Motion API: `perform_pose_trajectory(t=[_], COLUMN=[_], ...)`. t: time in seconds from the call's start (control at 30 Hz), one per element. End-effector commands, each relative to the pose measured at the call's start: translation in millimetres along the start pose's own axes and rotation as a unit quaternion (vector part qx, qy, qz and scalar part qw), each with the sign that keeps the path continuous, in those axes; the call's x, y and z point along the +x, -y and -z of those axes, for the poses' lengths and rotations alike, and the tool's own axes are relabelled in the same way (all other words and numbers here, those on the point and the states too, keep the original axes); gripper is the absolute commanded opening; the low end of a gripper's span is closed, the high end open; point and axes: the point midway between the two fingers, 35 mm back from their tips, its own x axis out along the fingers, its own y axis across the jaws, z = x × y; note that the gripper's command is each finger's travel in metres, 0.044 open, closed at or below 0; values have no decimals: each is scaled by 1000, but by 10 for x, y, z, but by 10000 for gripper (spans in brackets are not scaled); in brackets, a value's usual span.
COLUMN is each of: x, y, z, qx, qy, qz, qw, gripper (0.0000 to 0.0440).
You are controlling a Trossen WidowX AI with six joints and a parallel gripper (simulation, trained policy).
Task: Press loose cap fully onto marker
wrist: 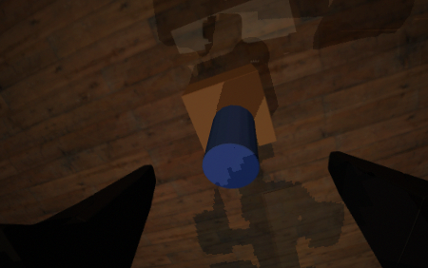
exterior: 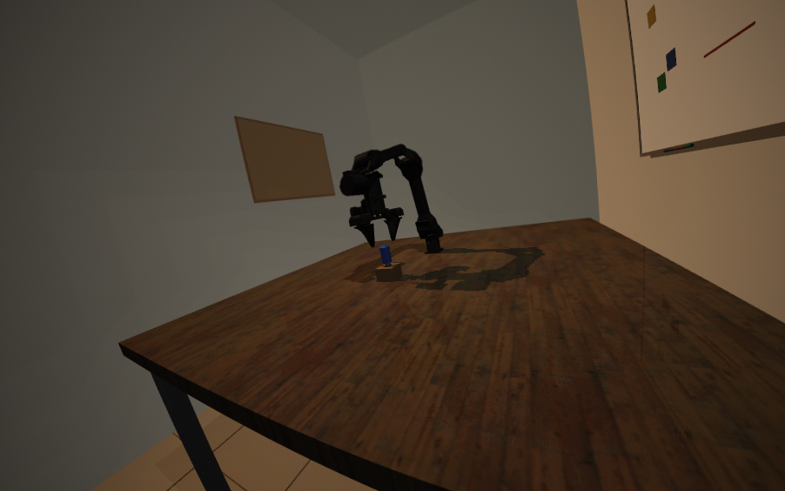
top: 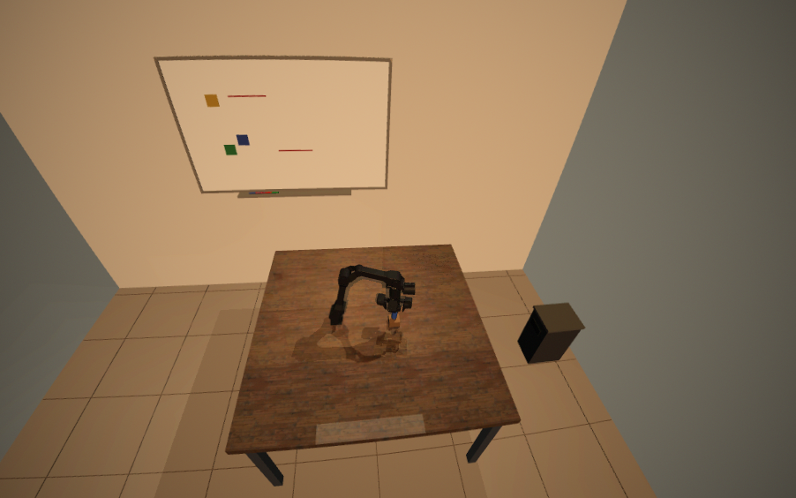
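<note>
The blue cap (top: 394, 315) (exterior: 385, 255) (wrist: 231, 166) stands upright over the orange-brown holder block (top: 394, 323) (exterior: 389, 272) (wrist: 196, 110). No separate bare marker shows; the marker is hidden beneath the cap. In the exterior view the cap's lower edge is close above the block's top, and I cannot tell whether it is fully clicked on. My gripper (exterior: 383, 242) (wrist: 241, 167) is wide open and empty. Its fingertips are just above the cap in the exterior view, one to each side of it in the wrist view, touching nothing.
The wooden table (top: 375, 387) (exterior: 463, 359) carries the arm's base (top: 336, 313) (exterior: 432, 243) behind the block. A pale rectangular patch (top: 370, 429) lies at the table's front edge. A dark cabinet (top: 551, 335) stands on the floor to the right. Arm shadows fall around the block.
</note>
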Motion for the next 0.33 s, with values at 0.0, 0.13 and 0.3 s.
perform_pose_trajectory(t=[0.0,0.13,0.3], x=[-100,-174,-234], y=[5,30,95], z=[3,0,-18], qx=[3,5,5], qy=[-3,-4,-2], qz=[-10,-17,-18], qw=[1000,1000,1000], gripper=[439,421,360])
